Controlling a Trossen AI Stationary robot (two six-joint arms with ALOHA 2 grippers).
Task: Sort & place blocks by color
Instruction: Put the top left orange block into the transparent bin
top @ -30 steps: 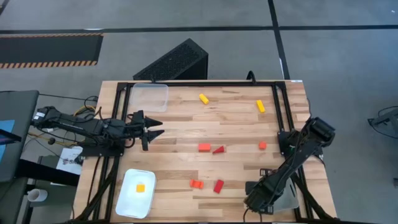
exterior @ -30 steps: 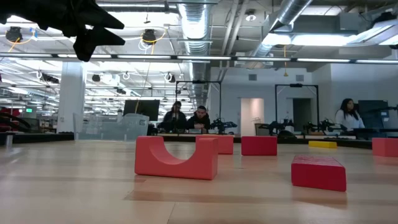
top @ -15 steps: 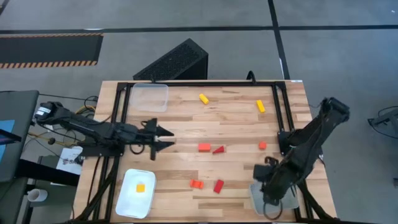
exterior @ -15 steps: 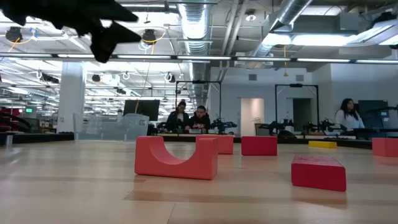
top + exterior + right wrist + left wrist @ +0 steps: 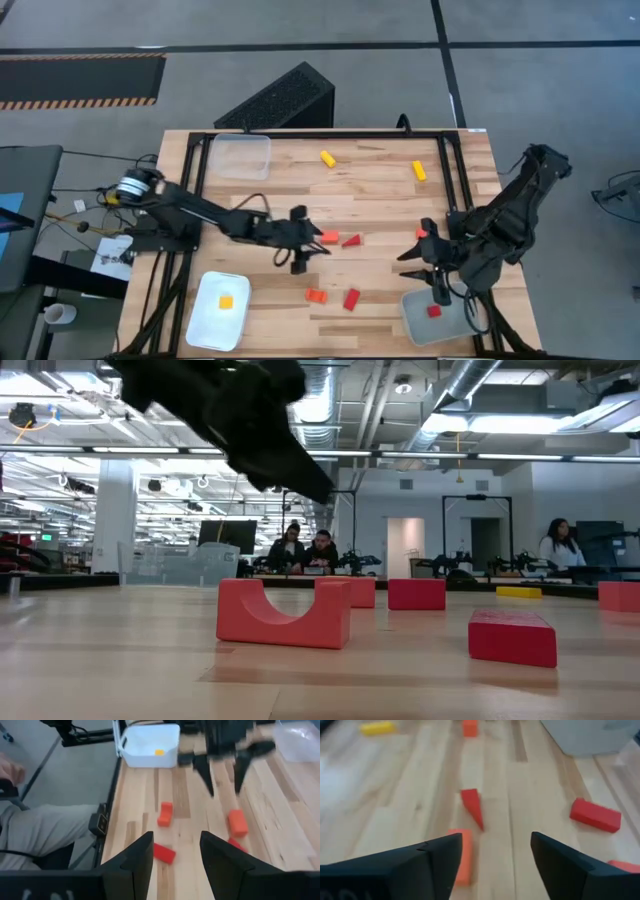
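Observation:
My left gripper [image 5: 310, 242] is open over the table's middle, just short of an orange block [image 5: 328, 237] with a red wedge [image 5: 351, 241] beside it. In its wrist view the open fingers [image 5: 495, 855] frame the orange block [image 5: 465, 855] and the wedge [image 5: 472, 807]. My right gripper [image 5: 425, 272] is open, above the wood by the clear tray [image 5: 455, 325], which holds a red block [image 5: 432, 311]. An orange arch [image 5: 316, 296] and a red bar [image 5: 351, 299] lie on the near side. Two yellow blocks [image 5: 327, 158] [image 5: 419, 171] and a small orange block [image 5: 422, 234] lie farther off.
A white tray [image 5: 205, 325] at the near left corner holds a yellow block [image 5: 226, 302]. An empty clear tray [image 5: 240, 156] sits at the far left corner. Black frame rails [image 5: 190, 200] run along both table sides. A person's leg [image 5: 10, 770] shows beyond the table's edge.
My left arm has reached from the table's left edge toward the middle, up to the orange block. My right gripper has risen off the near-right clear tray and moved toward the table's far side, uncovering a red block lying in it.

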